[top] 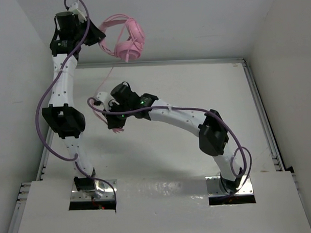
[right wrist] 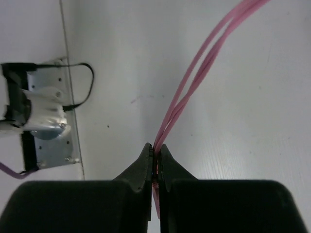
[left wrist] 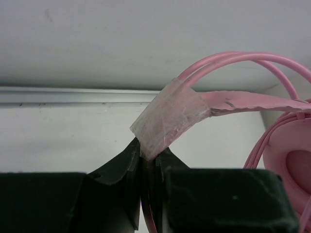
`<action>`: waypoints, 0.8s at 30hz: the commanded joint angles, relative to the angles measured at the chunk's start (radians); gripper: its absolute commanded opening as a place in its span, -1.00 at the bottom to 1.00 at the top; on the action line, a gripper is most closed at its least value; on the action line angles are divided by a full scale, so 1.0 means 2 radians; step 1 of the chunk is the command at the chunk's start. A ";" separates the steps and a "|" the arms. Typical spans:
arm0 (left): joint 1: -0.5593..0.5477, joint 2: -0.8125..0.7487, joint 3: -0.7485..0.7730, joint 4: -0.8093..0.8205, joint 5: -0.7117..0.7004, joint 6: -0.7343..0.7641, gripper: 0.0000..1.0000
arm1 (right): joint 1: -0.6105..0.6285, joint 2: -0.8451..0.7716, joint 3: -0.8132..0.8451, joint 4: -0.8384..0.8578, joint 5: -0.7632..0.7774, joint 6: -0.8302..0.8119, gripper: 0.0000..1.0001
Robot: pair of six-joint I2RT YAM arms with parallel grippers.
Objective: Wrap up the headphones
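The pink headphones (top: pixel 126 36) hang in the air at the far wall. My left gripper (top: pixel 95 32) is shut on their thin headband (left wrist: pixel 228 62) at a taped patch (left wrist: pixel 167 116); an ear cup (left wrist: pixel 289 165) shows at the right of the left wrist view. The thin pink cord (top: pixel 106 80) runs down from the headphones to my right gripper (top: pixel 115 125), which is low over the table's left middle. In the right wrist view the right gripper (right wrist: pixel 155 153) is shut on doubled strands of the cord (right wrist: pixel 194 80). The plug is not visible.
The white table (top: pixel 185 95) has a metal rail (top: pixel 158 62) along the far edge and walls on three sides. The left arm's base plate (right wrist: pixel 43 121) with a black wire lies at the near left. Purple arm cables (top: pixel 43 107) loop beside both arms.
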 commanded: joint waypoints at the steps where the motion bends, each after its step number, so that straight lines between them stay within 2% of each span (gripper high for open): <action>1: -0.016 -0.017 -0.012 0.022 -0.052 0.045 -1.00 | -0.012 -0.009 0.062 -0.030 -0.029 -0.014 -1.00; 2: -0.036 -0.019 -0.023 0.020 -0.068 0.063 -1.00 | -0.013 -0.014 0.074 -0.032 -0.030 -0.014 -1.00; 7: -0.049 -0.042 -0.123 0.046 -0.148 0.178 -1.00 | -0.034 -0.088 0.105 -0.039 -0.004 -0.017 -1.00; 8: -0.063 -0.054 -0.179 0.056 -0.180 0.247 -1.00 | -0.076 -0.119 0.104 -0.031 0.021 -0.018 -1.00; 9: -0.063 -0.057 -0.180 0.057 -0.180 0.247 -1.00 | -0.077 -0.120 0.103 -0.031 0.028 -0.018 -1.00; 10: -0.081 -0.061 -0.190 0.054 -0.198 0.288 -1.00 | -0.093 -0.126 0.103 -0.028 0.037 -0.015 -1.00; 12: -0.102 -0.075 -0.226 0.057 -0.231 0.332 -1.00 | -0.144 -0.130 0.117 -0.029 0.058 -0.006 -1.00; 17: -0.123 -0.082 -0.227 0.037 -0.226 0.355 -1.00 | -0.227 -0.139 0.121 -0.031 0.110 0.002 -1.00; 24: -0.148 -0.087 -0.203 -0.019 -0.182 0.387 -1.00 | -0.331 -0.135 0.097 -0.018 0.148 0.029 -1.00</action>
